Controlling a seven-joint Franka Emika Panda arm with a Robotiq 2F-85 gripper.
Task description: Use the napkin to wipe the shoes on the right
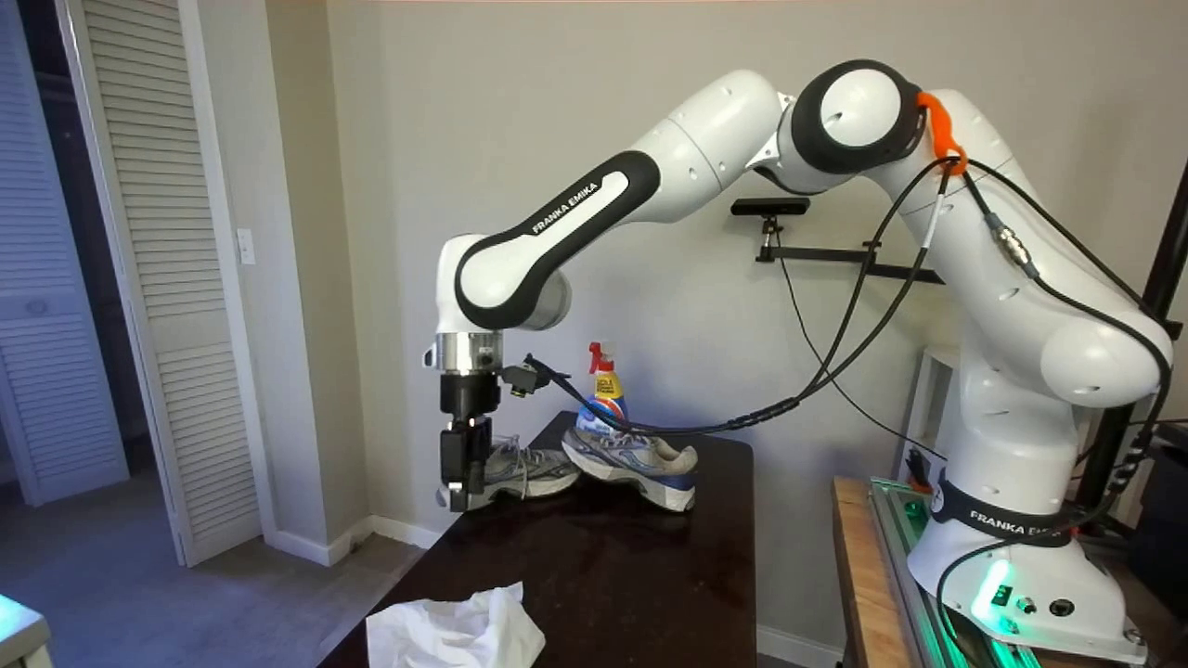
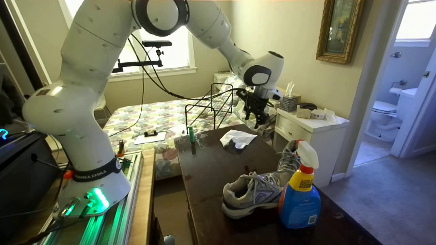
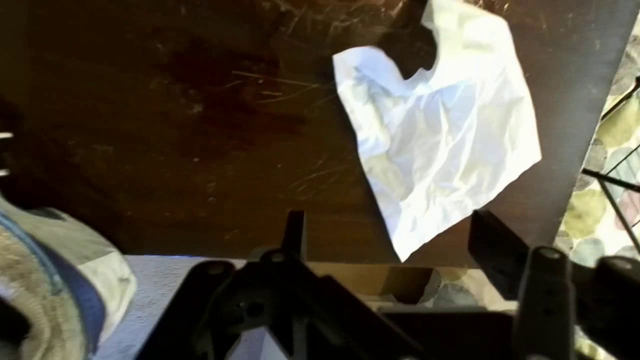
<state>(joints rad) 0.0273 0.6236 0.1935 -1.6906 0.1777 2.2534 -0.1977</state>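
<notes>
Pickup looks the step in play, gripper (image 3: 390, 225) spread wide and empty, and it must surely shift across, then dip to the napkin (image 3: 445, 145)!

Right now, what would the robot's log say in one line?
Claw: open, empty | Napkin: crumpled on table | Shoes: beside spray bottle | Wiping: not under way

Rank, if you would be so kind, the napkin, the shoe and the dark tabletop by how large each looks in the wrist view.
1. Dark tabletop
2. Napkin
3. Shoe, by its visible part only; the picture's edge cuts it off, so its full size is unsure.
</notes>
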